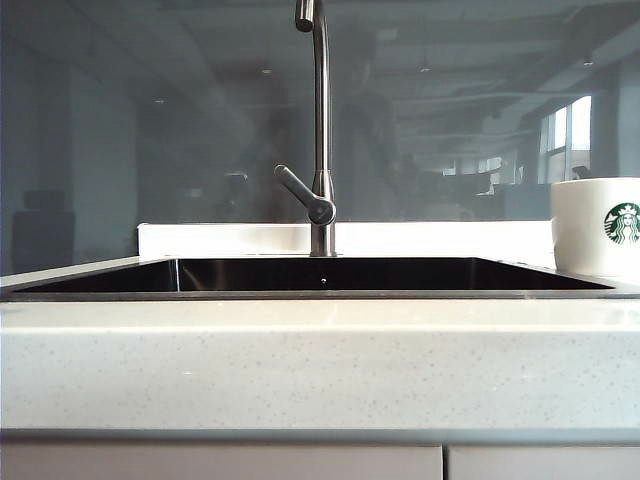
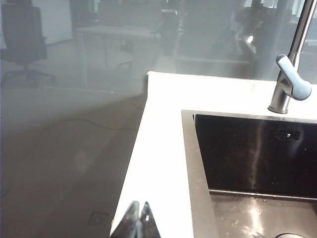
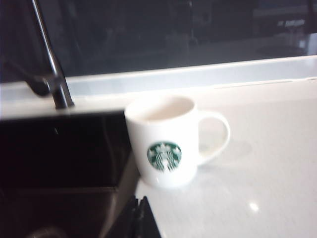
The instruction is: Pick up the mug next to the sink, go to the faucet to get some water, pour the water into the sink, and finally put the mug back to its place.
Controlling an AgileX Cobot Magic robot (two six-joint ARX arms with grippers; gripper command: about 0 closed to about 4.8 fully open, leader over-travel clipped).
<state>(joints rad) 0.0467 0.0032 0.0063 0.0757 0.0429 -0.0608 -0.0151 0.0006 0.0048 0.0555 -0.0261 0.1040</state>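
1. Along the bottom of the exterior view I see only the pale counter (image 1: pixel 320 360) front; neither arm shows there, though the wrist views show both are close to the work.

2. At the bottom edge of the left wrist view, the left gripper (image 2: pixel 140 218) is pinched together on nothing, its tips meeting in a point above the counter's near left corner, beside the sink (image 2: pixel 257 163).

3. At the bottom edge of the right wrist view, the right gripper (image 3: pixel 139 215) is likewise clamped to a point and empty, hanging short of the mug (image 3: pixel 161 144).

4. Just past it, in the middle of that frame, the mug stands upright on the counter right beside the sink's rim, logo facing the camera, handle turned away from the basin. In the exterior view it sits at the far right edge, partly cut off. I cannot tell if anything is inside.

5. Across the middle of the exterior view the sink lies dark and wide, apparently with nothing in it.

6. Behind it, centre frame, the faucet (image 1: pixel 321 130) rises with its lever angled to the left; I see no water running.

7. My read: nothing has begun, and picking up the mug is the step in hand. Next, the right gripper must spread its jaws, advance to the mug, and take the handle or rim, keeping clear of the sink's edge so the mug is not nudged in.
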